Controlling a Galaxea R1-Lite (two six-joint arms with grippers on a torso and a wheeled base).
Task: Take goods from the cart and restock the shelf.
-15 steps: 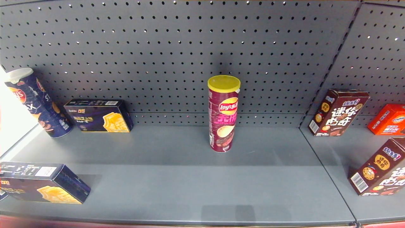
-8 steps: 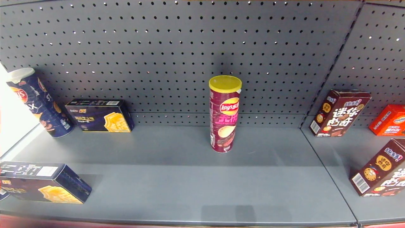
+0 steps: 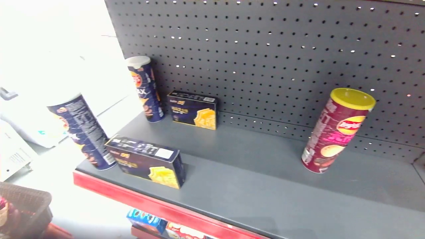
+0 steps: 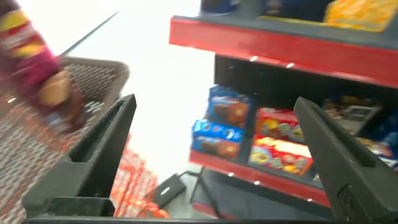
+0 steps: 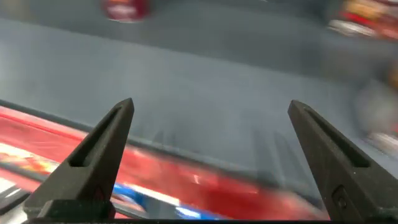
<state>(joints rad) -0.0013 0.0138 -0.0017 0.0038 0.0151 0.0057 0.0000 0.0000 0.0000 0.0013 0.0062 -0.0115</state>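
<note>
Your shelf (image 3: 265, 186) takes the frame's right; the cart basket (image 3: 25, 202) sits lower left, a blurred maroon chip can (image 4: 37, 68) inside it. Expect light, stiff, slick cardboard, so grip mid-body, gently. The left gripper (image 4: 217, 155) and right gripper (image 5: 211, 155) both gape, holding nothing

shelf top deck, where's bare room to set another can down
The shelf is bare in the middle, between the rear navy box and the maroon can, and along the red edge right of the front navy box. The left end is crowded: rear navy can and front navy can beside both boxes.
</note>
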